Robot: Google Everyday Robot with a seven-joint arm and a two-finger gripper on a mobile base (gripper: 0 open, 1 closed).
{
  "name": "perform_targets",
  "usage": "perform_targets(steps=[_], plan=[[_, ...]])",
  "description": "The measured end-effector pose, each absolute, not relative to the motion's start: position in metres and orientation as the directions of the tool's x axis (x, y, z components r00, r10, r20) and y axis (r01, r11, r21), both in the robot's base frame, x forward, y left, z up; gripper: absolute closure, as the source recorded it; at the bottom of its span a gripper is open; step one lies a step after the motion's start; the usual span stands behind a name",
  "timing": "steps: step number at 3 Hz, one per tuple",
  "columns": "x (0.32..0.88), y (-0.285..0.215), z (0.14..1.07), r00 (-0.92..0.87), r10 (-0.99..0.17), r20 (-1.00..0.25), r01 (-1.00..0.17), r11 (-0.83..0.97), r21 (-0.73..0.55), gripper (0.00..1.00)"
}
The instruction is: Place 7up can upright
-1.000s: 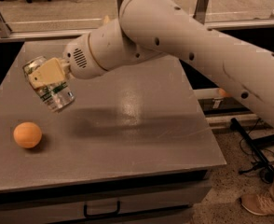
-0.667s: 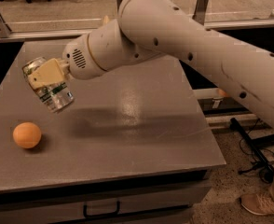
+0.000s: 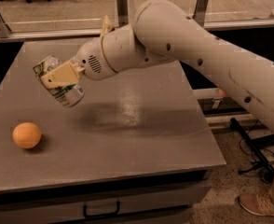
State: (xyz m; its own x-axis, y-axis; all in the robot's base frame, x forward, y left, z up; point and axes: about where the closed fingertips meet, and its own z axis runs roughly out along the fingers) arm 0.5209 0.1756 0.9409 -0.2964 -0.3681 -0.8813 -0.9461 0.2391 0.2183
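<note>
The tool point(image 3: 58, 77) is clamping the tilted 7up can point(image 3: 69, 96) above the tabletop point(image 3: 141, 143); an orange ball point(image 3: 26, 135) is lying below and left of it.

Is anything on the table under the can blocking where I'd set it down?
Nothing visible does. The pincer holds the can tilted in the air over bare table; the orange ball lies apart from that spot, nearer the front edge.

End effector point(image 3: 57, 78) above table point(image 3: 127, 143) left hides 7up can point(image 3: 68, 95) middle; arm point(image 3: 211, 55) cut off right edge.
</note>
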Motion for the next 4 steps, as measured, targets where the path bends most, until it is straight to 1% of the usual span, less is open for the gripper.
perform_targets(steps=[2,3,4], plan=[[0.533,0.148,0.941,-0.116,-0.253,-0.960,-0.984,0.161,0.077,1.00],[0.535,0.130,0.932,-0.063,-0.226,-0.972,-0.989,0.144,0.031,1.00],[0.536,0.116,0.925,-0.041,-0.192,-0.980,-0.990,0.137,0.014,0.81]])
